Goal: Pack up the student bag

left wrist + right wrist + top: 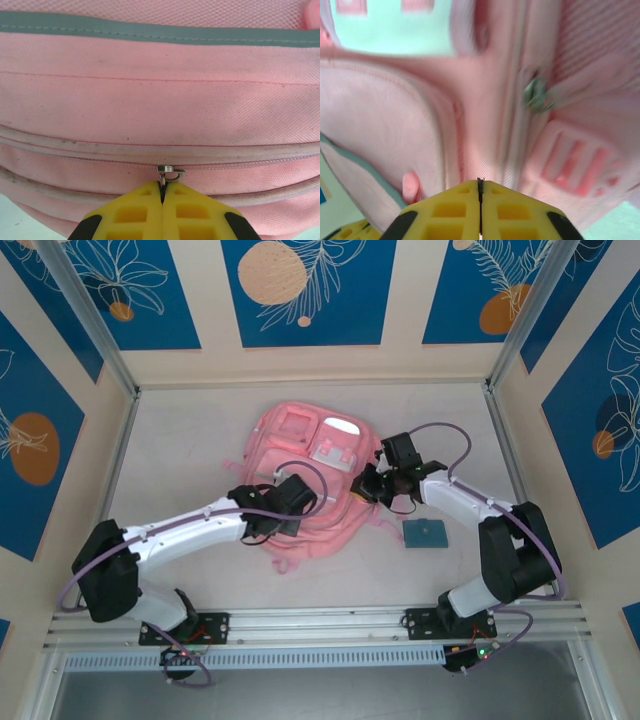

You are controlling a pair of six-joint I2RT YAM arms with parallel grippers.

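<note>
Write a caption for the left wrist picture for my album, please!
The left claw, shut, pinches the metal zipper pull on the pink student bag.

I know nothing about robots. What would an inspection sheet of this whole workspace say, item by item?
Surface: pale tabletop, flat and matte.
Job's things: pink student bag lies flat mid-table, front pockets facing up.
Clutter: small teal case lies flat to the right of the bag, beside the right arm.
Grippers: left gripper is shut on the bag's metal zipper pull. Right gripper is shut, tips against the bag's fabric; whether it pinches any cannot be told.
Cables: purple cables run along both arms, one looping above the right wrist.
Surroundings: cream walls with blue panels showing orange circles and leaf outlines, plus metal frame posts.
</note>
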